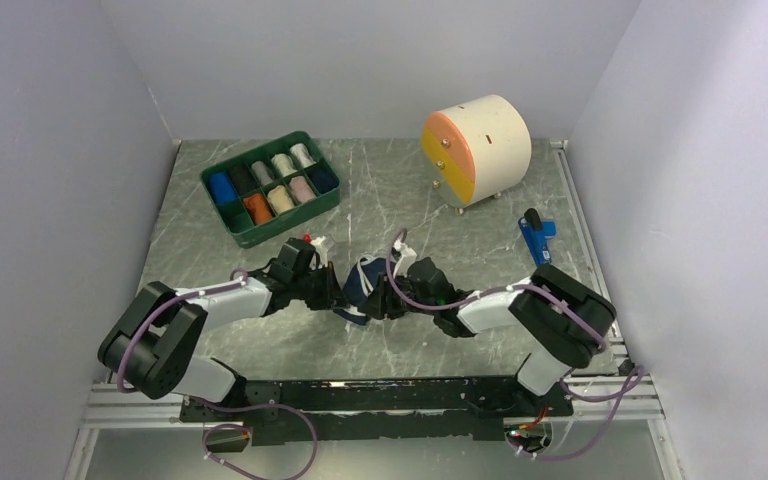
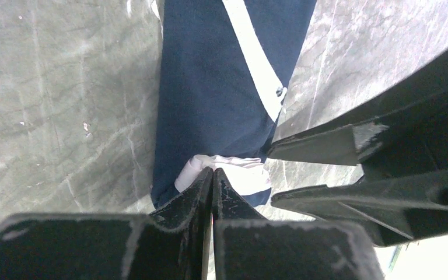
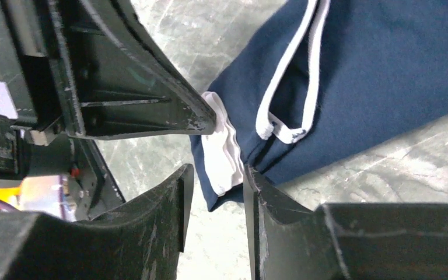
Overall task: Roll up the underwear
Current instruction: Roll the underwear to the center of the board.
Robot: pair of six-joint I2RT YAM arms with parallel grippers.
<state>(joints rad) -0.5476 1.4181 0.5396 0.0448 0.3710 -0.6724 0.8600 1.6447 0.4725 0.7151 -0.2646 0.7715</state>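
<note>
While the navy underwear (image 1: 363, 283) lies in front of the green tray (image 1: 270, 230), I keep my left gripper (image 2: 212, 175) pinched shut on its white hem as an anchor; my right gripper (image 3: 217, 175) straddles that edge, jaws parted, unclamped.

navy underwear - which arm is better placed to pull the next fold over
Left. The left gripper is shut on the white edge of the navy underwear, so it can likely carry that edge over. The right gripper has its jaws open around the same edge, gripping nothing.
</note>
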